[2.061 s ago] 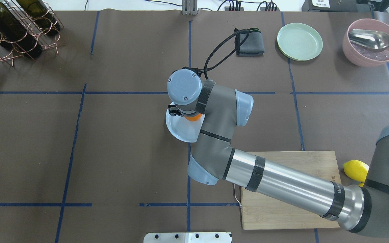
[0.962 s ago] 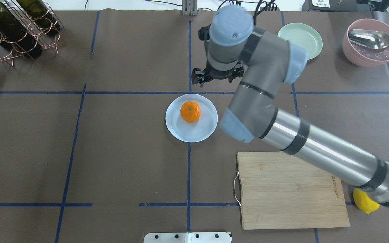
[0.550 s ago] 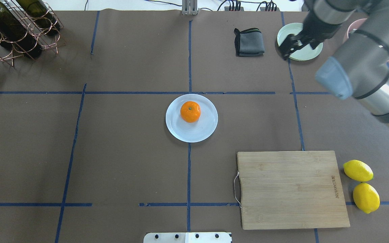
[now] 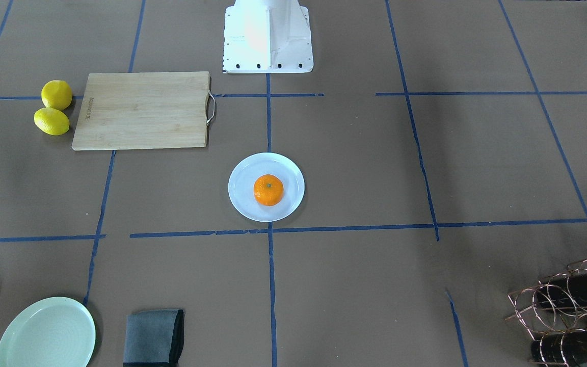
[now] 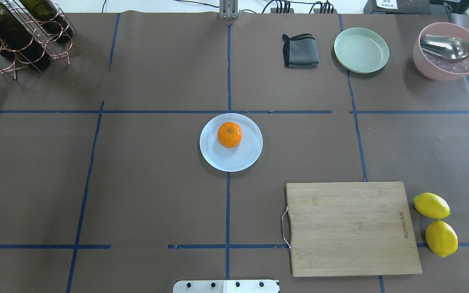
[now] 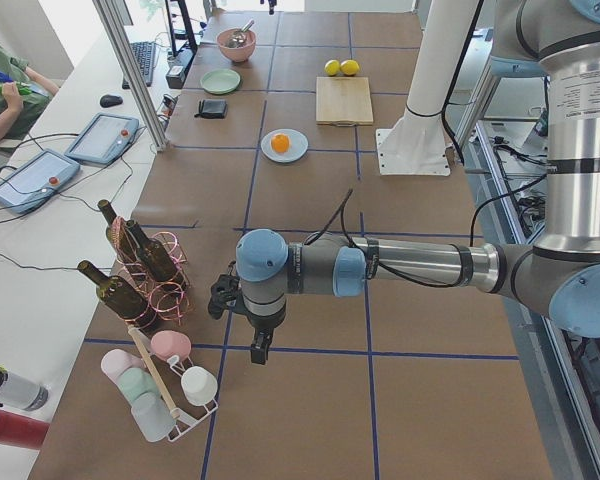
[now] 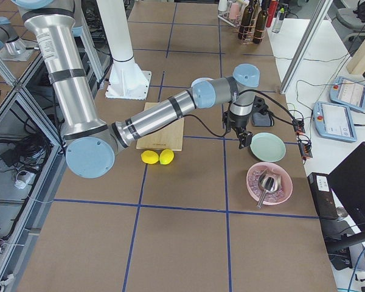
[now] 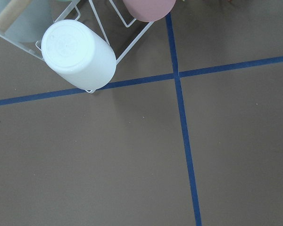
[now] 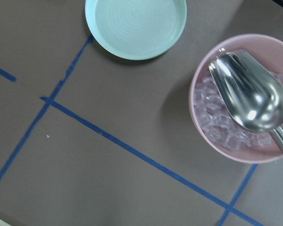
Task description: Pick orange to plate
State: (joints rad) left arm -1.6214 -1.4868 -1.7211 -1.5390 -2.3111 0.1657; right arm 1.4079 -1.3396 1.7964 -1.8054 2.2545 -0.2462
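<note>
The right tool (image 7: 243, 141) is now drawn well away from the plate (image 5: 234, 162) towards the green plate (image 7: 267, 147), its jaws open, while the orange (image 5: 229, 134) is left on the plate, so the task is judged complete.

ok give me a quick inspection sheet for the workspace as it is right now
surface: brown table with a blue tape grid, no spills seen
job's things: orange sits on the plate, nothing gripping it
clutter: cutting board, lemons, green plate, cloth, pink bowl holding a scoop, bottle rack, cup rack
grippers: left gripper hangs by the cup rack, right gripper by the green plate; right is open, left open or shut cannot be told
cables: cable loops along the left wrist
surroundings: operator and tablets at the side desk
</note>
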